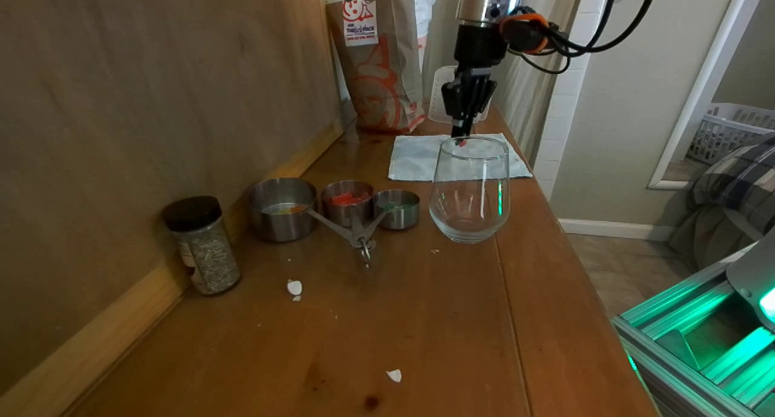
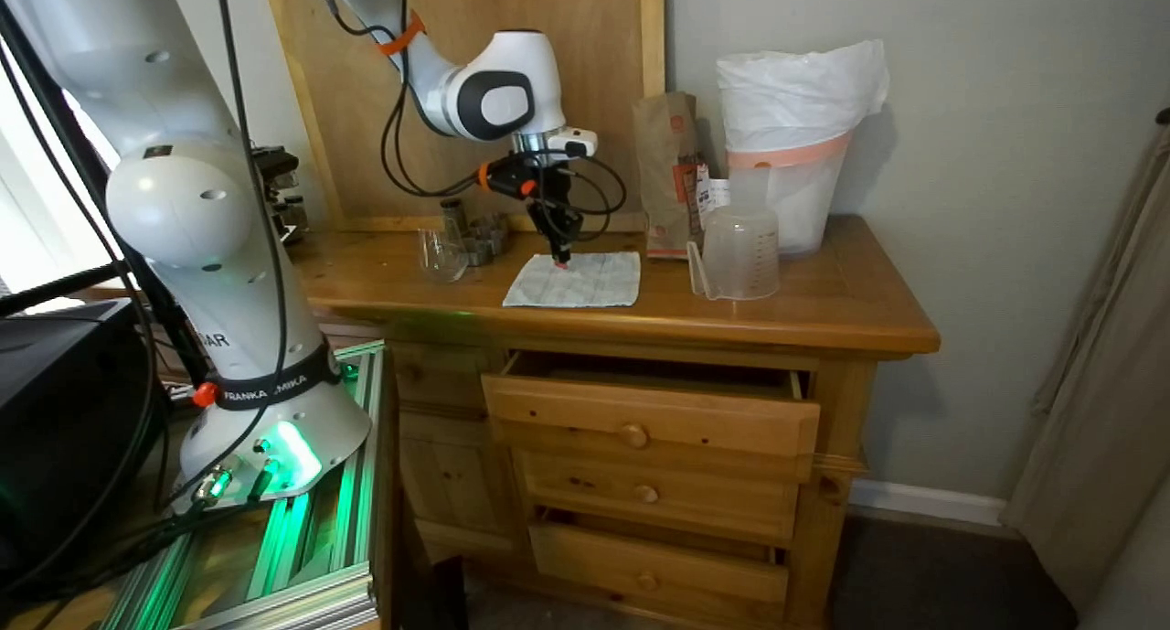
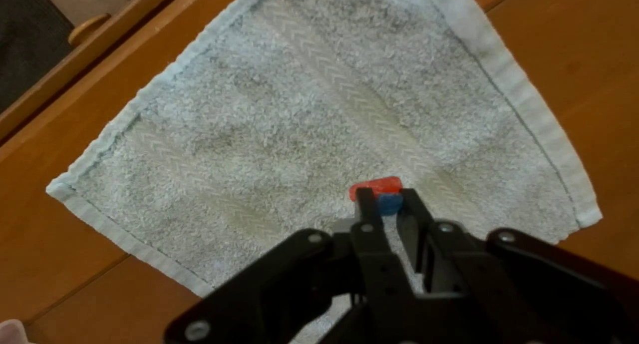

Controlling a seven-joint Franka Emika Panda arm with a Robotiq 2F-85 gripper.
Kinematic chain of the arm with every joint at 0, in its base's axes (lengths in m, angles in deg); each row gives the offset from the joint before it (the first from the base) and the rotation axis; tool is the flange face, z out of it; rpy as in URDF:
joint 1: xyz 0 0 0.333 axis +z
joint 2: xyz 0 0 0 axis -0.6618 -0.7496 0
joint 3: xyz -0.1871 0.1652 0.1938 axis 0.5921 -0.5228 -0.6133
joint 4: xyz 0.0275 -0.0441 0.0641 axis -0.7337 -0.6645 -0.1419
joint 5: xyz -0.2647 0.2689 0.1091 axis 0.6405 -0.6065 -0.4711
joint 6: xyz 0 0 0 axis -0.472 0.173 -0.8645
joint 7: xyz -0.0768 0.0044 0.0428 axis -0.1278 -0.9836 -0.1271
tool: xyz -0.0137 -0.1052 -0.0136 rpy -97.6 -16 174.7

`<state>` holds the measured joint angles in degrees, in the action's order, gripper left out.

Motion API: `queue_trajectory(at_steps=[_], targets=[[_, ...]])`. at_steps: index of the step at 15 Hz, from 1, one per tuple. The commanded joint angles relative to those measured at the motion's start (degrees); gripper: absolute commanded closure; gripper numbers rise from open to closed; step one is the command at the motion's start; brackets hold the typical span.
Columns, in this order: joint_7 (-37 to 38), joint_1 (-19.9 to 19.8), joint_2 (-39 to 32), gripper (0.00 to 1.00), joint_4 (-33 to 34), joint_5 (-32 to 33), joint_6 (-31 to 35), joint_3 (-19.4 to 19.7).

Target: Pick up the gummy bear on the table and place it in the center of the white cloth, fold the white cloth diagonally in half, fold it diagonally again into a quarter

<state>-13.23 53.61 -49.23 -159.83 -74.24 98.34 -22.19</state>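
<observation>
While the robot arm [image 2: 498, 100] is hanging over the counter [image 1: 424, 320], a clear glass [image 2: 441, 257] is standing upright on the L, btwn the counter's front & back edges, nearer the front. Just past it, a spice jar [image 1: 209, 256] w/ black lid [image 1: 192, 213] is standing just beside the raised strip [image 1: 121, 329] of the back edge. Metal measuring cups [image 1: 342, 212] are sitting next along, biggest nearest the back edge, holding coloured bits [image 1: 348, 199]: red, green, yellowish-orange.

White cloth [image 3: 224, 134] is lying spread out flat along the front edge, one corner almost reaching it. Over the cloth, well in from the hems, the end effector [image 3: 389, 198] is pointing down, its fingers [image 3: 367, 209] standing only a narrow gap apart. A red gummy [image 3: 382, 184] is showing right at the tips, w/ a blue pc [image 3: 390, 204] filling the gap btwn them; can't tell if either is being gripped or is resting on the cloth. In both exterior views the red is showing directly under the tips.

Below the front edge, the top drawer [image 2: 649, 415] is sitting partly pulled out. Further R, a paper bag [image 2: 665, 173] is standing at the back edge, a clear plastic jug [image 2: 745, 255] is standing nearer the front edge, & a tall bin [image 2: 800, 209] w/ white liner [image 2: 795, 100] is standing toward the back R corner.
</observation>
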Motion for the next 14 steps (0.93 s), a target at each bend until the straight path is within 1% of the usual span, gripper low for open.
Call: queue_trajectory(at_steps=[1,4,5,7,8,10,11,12,14], targets=[[-0.18,0.12,-1.15,0.55,0.55,-0.51,1.27,0.02],[-0.27,0.07,-1.88,0.53,1.02,-0.46,1.77,0.02],[-0.27,0.03,-2.14,0.57,1.11,-0.39,2.03,0.05],[-0.31,-0.15,-2.75,0.58,1.15,-0.21,2.81,0.19],[-0.36,-0.3,-3.11,0.54,1.12,-0.19,3.34,0.31],[-0.41,-0.52,-3.91,0.52,1.29,-0.27,4.29,0.51],[-0.25,-0.61,-4.34,0.52,1.46,0.02,4.7,0.61],[-0.15,-0.68,-4.7,0.48,1.59,0.23,5.1,0.71],[-0.07,-0.82,-5.31,0.46,1.83,0.37,5.66,0.88]])
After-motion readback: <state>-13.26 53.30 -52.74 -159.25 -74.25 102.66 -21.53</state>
